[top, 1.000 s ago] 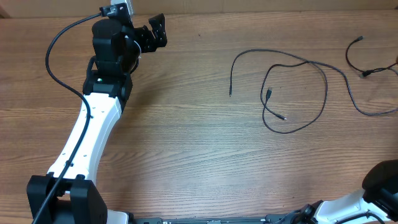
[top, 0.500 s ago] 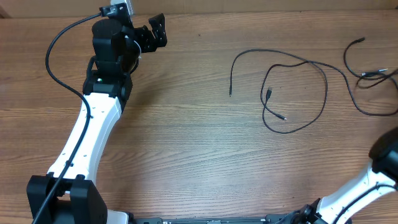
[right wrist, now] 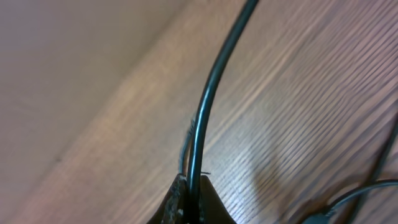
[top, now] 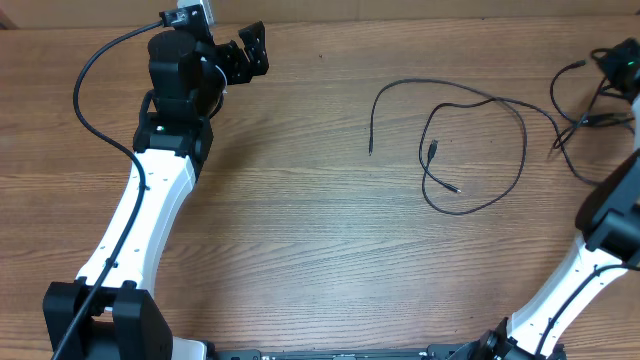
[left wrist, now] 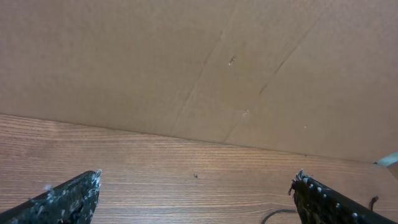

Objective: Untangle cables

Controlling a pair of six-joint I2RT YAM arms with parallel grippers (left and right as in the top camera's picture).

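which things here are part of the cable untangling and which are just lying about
Part of the job:
- long cable
- looped cable
- third cable, pinched in the right gripper

Not part of it:
- cardboard wall
- table
- left gripper, open, holding nothing

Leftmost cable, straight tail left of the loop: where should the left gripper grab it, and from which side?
Probably the straight tail, just short of its tip. Bring the left gripper in from the left, jaws across the cord. That stretch lies flat and alone, apart from the loop.
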